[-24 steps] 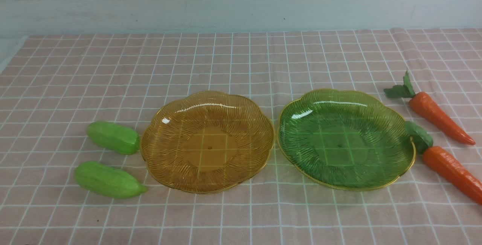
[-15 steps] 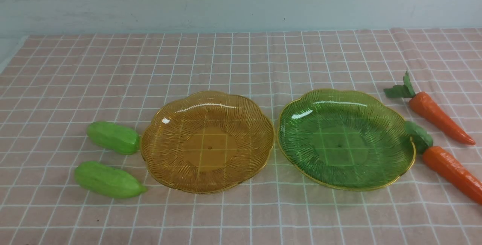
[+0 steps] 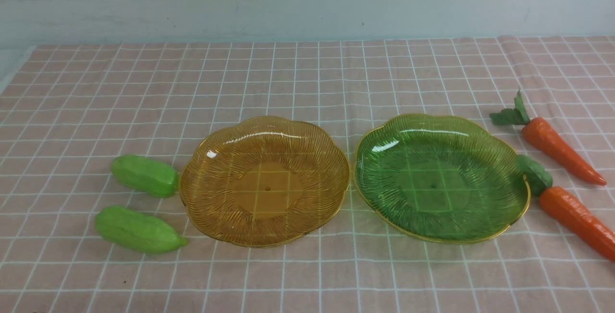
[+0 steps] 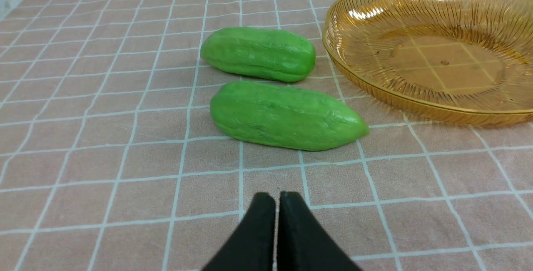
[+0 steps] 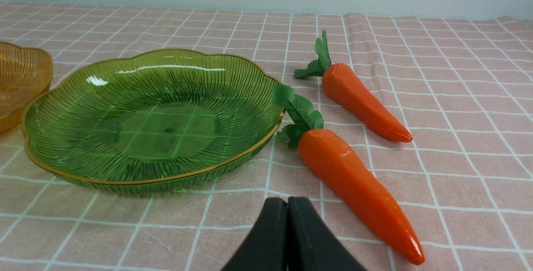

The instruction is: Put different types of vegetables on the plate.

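Carrots (image 3: pixel 557 149) beside green plate (image 3: pixel 439 178), gourds (image 3: pixel 144 176) beside amber plate (image 3: pixel 264 181)

Of the robot only the finger pairs show, one in each wrist view. The left gripper (image 4: pixel 277 197) has two matte black fingers (image 4: pixel 260 229), broad at the base and narrowing to rounded tips, with a thin pale seam between them. The right gripper (image 5: pixel 287 200) looks the same: two smooth black fingers (image 5: pixel 308 242), wedge-shaped, with blunt rounded tips and a dark seam.
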Available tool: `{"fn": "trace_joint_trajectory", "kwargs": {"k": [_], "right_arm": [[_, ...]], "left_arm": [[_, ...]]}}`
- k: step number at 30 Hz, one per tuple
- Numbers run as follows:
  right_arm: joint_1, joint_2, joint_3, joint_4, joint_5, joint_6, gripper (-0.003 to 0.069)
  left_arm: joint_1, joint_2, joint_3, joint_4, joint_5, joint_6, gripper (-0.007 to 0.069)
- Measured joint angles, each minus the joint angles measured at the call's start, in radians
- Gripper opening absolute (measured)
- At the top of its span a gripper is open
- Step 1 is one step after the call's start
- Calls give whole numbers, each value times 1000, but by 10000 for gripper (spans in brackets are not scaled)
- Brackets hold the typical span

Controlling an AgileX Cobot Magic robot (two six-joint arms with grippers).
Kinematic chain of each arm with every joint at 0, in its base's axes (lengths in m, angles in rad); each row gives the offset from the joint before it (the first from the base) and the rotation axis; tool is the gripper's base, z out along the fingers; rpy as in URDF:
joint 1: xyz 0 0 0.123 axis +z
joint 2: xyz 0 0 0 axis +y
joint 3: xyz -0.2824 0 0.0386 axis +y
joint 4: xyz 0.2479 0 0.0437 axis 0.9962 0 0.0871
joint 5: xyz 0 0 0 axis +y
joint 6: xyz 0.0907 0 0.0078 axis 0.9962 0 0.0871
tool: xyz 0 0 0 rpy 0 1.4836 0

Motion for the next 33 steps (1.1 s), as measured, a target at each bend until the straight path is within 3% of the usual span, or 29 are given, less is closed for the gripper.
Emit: {"fn": "trace_joint_trajectory", "kwargs": {"k": [20,22,25,28,33], "right_arm": [[0,0,0,14,0,8,-17],[0,0,0,105,-10,50,-17],[0,0,0,420,-41,218,-17],[0,0,0,604,-51,282,-17],[0,0,0,731,-86,300,-17]], "left_arm": [[0,0,0,-43,0,-38,-3],[0,0,0,-140,0,-107,-3],[0,0,0,-385,2,-262,-3],[0,0,0,-566,2,-352,-3],[0,0,0,-704,2,-382,-3]]}}
